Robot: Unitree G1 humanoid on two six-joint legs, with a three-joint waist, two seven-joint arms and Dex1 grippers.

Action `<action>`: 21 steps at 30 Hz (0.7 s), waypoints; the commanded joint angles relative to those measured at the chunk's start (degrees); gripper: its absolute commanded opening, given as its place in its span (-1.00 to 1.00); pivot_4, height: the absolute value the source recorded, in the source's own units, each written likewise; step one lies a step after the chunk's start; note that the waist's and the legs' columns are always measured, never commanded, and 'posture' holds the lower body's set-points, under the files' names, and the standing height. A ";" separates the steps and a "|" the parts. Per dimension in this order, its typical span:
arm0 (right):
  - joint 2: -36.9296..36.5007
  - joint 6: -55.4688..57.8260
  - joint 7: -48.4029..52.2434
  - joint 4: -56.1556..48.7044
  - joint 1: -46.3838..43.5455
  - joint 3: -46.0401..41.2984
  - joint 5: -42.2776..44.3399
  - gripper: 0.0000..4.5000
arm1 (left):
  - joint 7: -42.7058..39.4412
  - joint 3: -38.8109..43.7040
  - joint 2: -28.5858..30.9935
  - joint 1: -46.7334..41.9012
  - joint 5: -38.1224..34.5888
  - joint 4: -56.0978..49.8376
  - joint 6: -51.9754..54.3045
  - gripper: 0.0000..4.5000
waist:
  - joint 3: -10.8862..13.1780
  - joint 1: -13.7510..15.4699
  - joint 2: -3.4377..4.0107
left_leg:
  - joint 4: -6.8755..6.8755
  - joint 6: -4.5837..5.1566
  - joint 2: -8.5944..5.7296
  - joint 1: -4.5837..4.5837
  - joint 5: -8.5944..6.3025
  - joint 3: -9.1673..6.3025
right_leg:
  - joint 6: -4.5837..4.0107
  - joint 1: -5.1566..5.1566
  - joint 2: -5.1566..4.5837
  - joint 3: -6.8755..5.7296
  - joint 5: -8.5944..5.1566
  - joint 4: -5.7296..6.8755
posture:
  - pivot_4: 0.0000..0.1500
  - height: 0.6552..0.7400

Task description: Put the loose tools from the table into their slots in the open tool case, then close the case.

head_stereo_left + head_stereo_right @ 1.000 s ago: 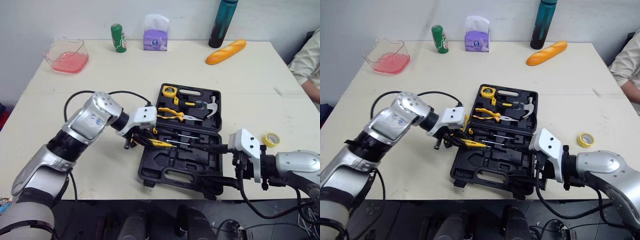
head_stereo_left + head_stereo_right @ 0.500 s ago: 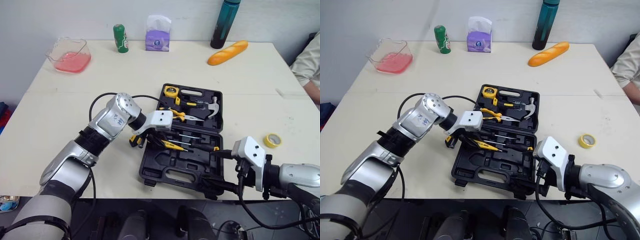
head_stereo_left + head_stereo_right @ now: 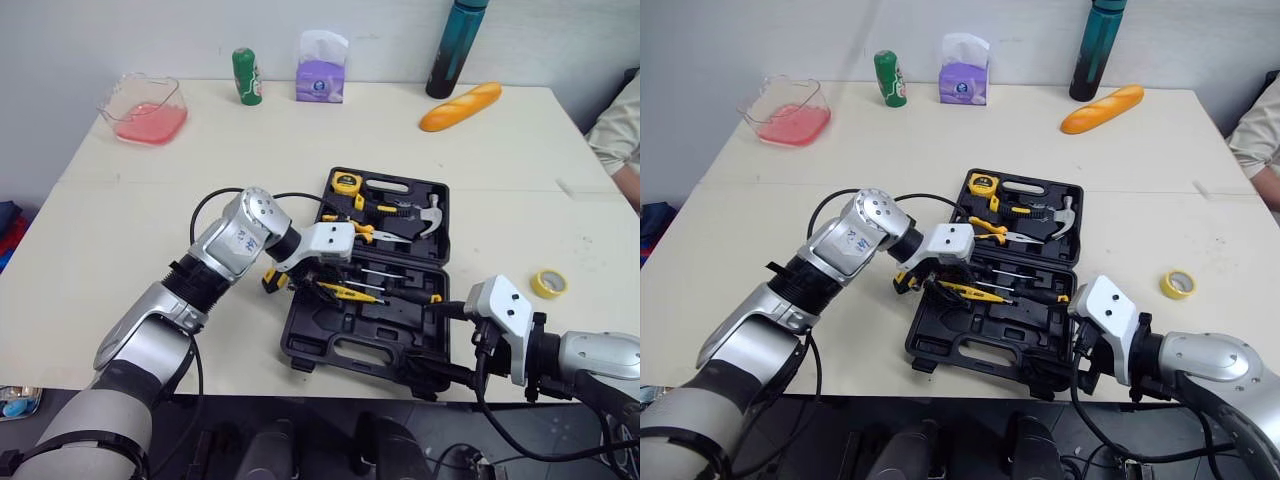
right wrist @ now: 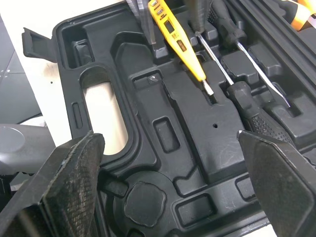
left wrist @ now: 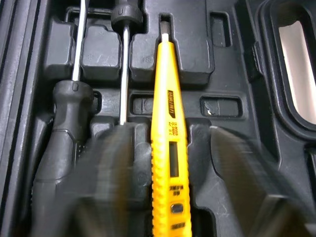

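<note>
**A:** Two grippers at the case (image 3: 350, 340). Which one is working?

**B:** That's the left gripper (image 5: 168, 132). It hangs over the near half of the case, above the screwdriver row. Its fingers are apart, one on each side of the yellow tester (image 4: 178, 44). I see a gap on at least one side, so I judge it isn't clamping anything.

**A:** Is the tester seated?

**B:** Its tip lies in the groove beside a black screwdriver (image 5: 61, 128). From the right wrist view the handle end seems to ride a little high. I can't tell whether it is fully down.

**A:** And the other arm?

**B:** The right gripper (image 3: 440, 335) hovers at the case's near right corner. Its fingers are spread wide and hold nothing.

**A:** So which step is this?

**B:** Slotting the tester, at the point of release, I'd say. The next move calls for pressing the handle end flat. Then the left gripper should lift straight up so its fingers don't drag the tester back out.

**A:** Anything left outside?

**B:** A yellow tape roll (image 3: 545, 283) lies on the table (image 3: 150, 200), right of the case and well apart from it. A round recess (image 4: 143, 202) in the near half may be its slot, but that's a guess. The right gripper is nearer to it. The case lies fully open, so closing comes last.
</note>
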 commanded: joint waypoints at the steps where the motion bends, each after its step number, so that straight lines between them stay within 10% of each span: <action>1: -0.09 -1.12 0.01 -1.99 -0.27 -1.91 0.16 1.00 | -0.71 5.61 -0.17 0.00 -3.56 -0.49 -2.94 0.67 | 0.00 0.01 0.00 | 0.00 0.00 0.00 -0.01 0.00 -0.01 | 0.00 0.00 0.00 -0.01 0.00 0.00 | 1.00 0.83; 8: 0.08 -1.73 0.41 -1.41 -0.26 -1.39 -0.22 1.00 | -0.69 16.16 -4.13 4.70 -11.24 6.58 -13.35 0.34 | 0.00 -0.01 0.00 | 0.02 0.00 0.00 0.02 0.00 -0.01 | 0.00 0.02 -0.01 -0.01 0.00 0.03 | 1.00 0.83; 14: 0.20 -2.67 0.64 -0.43 -0.89 -0.64 -0.50 1.00 | -4.04 15.85 -4.31 9.17 -10.69 9.58 -19.04 -0.91 | 0.00 0.00 0.00 | 0.04 0.00 -0.01 0.03 0.00 0.02 | 0.00 0.02 0.00 -0.02 0.00 0.04 | 1.00 0.83; 21: 0.43 -2.97 0.85 0.14 -1.35 -0.16 -0.60 1.00 | 3.29 8.36 -3.40 9.54 2.62 15.46 -22.71 -0.98 | -0.03 0.17 -0.04 | 0.08 0.02 -0.04 0.04 -0.01 0.01 | 0.01 0.06 -0.01 -0.02 0.03 0.03 | 1.00 0.83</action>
